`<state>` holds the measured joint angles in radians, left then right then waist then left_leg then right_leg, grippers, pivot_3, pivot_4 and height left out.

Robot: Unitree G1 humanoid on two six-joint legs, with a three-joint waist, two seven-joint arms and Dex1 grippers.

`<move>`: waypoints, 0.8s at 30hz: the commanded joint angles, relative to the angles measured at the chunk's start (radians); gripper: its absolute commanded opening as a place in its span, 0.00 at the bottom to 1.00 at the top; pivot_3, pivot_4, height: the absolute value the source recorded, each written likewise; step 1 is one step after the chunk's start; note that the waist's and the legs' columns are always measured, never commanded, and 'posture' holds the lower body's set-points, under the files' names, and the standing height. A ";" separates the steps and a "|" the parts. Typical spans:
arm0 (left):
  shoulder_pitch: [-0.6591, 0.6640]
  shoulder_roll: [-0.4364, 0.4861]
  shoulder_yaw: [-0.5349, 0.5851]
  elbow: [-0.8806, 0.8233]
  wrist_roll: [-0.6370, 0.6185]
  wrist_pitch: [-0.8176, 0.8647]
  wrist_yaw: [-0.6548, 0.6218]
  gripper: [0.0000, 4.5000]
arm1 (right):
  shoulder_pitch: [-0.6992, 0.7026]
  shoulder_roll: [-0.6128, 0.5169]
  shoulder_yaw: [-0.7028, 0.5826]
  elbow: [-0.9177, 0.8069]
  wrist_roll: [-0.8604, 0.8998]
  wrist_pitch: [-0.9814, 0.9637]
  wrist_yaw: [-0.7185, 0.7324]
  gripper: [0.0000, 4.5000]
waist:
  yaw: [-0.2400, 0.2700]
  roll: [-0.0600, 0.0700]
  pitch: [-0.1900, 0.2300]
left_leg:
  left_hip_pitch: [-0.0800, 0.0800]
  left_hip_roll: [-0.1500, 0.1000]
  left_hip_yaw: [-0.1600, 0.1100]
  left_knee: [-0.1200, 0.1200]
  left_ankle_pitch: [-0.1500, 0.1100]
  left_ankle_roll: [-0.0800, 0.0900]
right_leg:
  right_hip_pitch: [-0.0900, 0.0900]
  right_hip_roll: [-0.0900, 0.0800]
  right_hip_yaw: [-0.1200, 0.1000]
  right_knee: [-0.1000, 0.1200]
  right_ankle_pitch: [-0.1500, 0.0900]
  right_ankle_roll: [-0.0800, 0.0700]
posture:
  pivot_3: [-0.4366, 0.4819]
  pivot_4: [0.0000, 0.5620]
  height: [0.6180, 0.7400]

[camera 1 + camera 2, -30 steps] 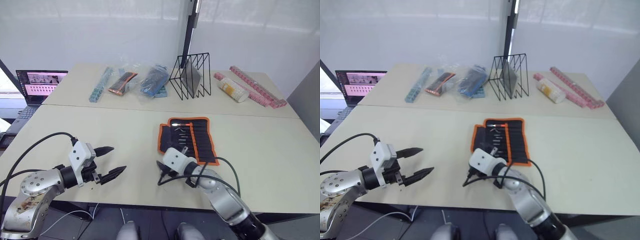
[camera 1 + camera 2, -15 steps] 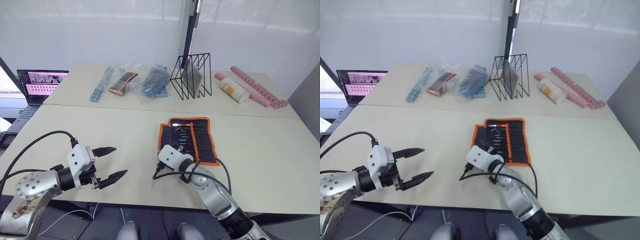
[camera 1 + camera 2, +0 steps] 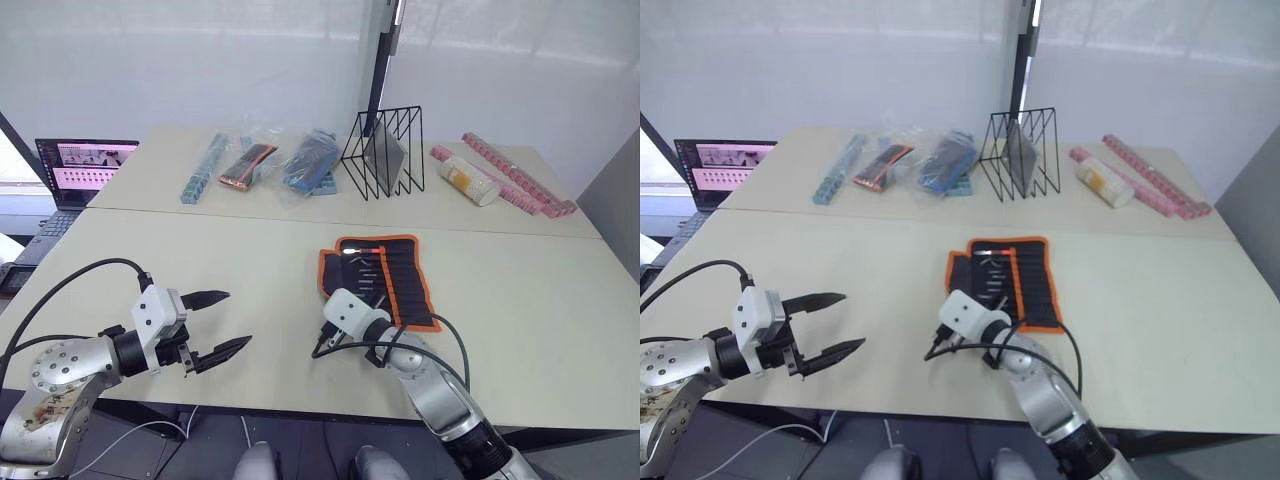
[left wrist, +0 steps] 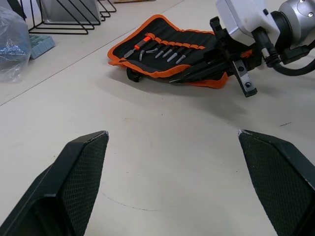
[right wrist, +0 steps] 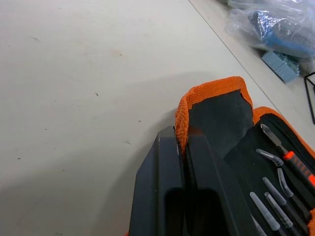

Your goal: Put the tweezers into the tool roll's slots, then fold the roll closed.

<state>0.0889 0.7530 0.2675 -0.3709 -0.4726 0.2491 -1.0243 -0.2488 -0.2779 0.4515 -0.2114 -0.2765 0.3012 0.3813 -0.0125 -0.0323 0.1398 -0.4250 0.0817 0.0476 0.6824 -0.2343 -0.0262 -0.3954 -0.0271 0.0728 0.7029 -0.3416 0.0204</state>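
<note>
Our right gripper (image 5: 183,147) pinches the roll's (image 3: 385,275) orange left edge mid-bench; tweezers (image 4: 165,53) sit in its slots (image 3: 398,280). Left gripper (image 3: 222,325) spread, near left. No readable writing.

1. Left gripper (image 3: 218,323) hovers low over the near-left part of the table, its two black fingers spread wide and pointing toward the robot's right.
2. The left forearm lies roughly level, with a black cable arcing over the wrist.
3. Right gripper (image 3: 322,346) sits low near the table's middle, fingers pressed together, pinching the tool roll's (image 5: 231,128) orange edge.
4. The right forearm angles in from the near right, with cables looping over its wrist.
</note>
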 commanded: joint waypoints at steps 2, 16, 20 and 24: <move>-0.114 0.002 -0.072 0.095 0.020 -0.103 -0.084 1.00 | 0.042 -0.156 -0.044 -0.077 0.179 -0.280 0.250 0.01 | 0.005 0.000 0.000 | 0.000 -0.001 0.000 0.000 0.000 0.000 | 0.001 0.000 0.000 0.000 0.000 0.000 | 0.48 0.27 0.57; -0.663 -0.093 -0.418 0.796 0.244 -0.708 -0.554 1.00 | 0.073 -0.427 -0.099 0.037 0.351 -0.673 0.628 0.01 | 0.006 0.000 0.001 | 0.001 0.000 0.000 0.002 0.000 0.000 | 0.003 0.002 0.000 -0.001 0.000 0.000 | 0.48 0.27 0.57; -0.781 -0.171 -0.468 0.957 0.249 -0.801 -0.589 1.00 | 0.086 -0.421 -0.108 0.028 0.340 -0.674 0.615 0.01 | 0.017 0.000 0.001 | 0.000 0.000 0.000 0.005 -0.001 0.001 | 0.004 0.002 0.000 -0.001 0.000 0.000 | 0.48 0.27 0.57; -0.860 -0.215 -0.533 1.087 0.257 -0.906 -0.590 1.00 | 0.112 -0.427 -0.125 0.007 0.330 -0.666 0.599 0.01 | 0.017 0.000 0.001 | 0.000 0.000 -0.001 0.006 -0.001 0.002 | 0.004 0.002 0.000 -0.001 0.000 0.000 | 0.48 0.27 0.57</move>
<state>-0.7401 0.5446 -0.2557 0.6884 -0.2091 -0.6171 -1.6096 -0.1373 -0.7001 0.3563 -0.1644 0.0496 -0.3509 0.9912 0.0046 -0.0324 0.1411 -0.4251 0.0816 0.0463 0.6880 -0.2353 -0.0240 -0.3909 -0.0250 0.0725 0.7025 -0.3415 0.0207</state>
